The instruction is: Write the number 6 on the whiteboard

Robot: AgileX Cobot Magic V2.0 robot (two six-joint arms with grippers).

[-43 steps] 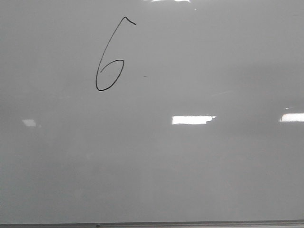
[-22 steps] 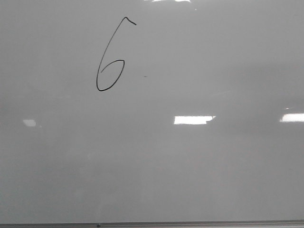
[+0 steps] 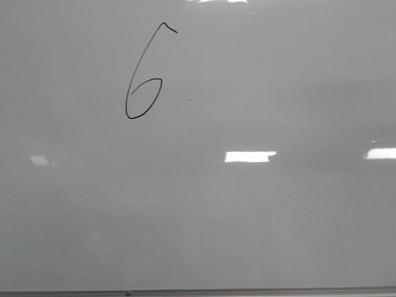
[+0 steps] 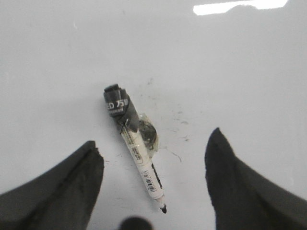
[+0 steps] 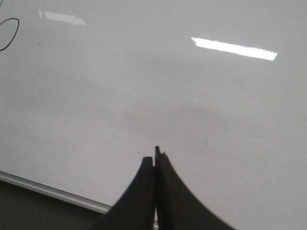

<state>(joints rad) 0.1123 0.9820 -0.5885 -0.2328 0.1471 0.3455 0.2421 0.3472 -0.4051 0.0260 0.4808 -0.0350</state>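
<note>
The whiteboard (image 3: 247, 223) fills the front view, pale grey and glossy. The number 6 (image 3: 144, 77) is drawn on it in thin black line at the upper left; its loop also shows at the edge of the right wrist view (image 5: 9, 33). No gripper shows in the front view. In the left wrist view my left gripper (image 4: 153, 143) is open, and a white marker (image 4: 136, 148) with a black end lies flat on the board between its fingers, touching neither. In the right wrist view my right gripper (image 5: 156, 158) is shut and empty over the board.
A tiny dark speck (image 3: 189, 99) sits right of the 6. Bright light reflections (image 3: 249, 156) lie across the board. The board's thin dark bottom edge (image 3: 185, 292) runs along the front; its frame also shows in the right wrist view (image 5: 53, 191). Faint smudges (image 4: 180, 122) lie near the marker.
</note>
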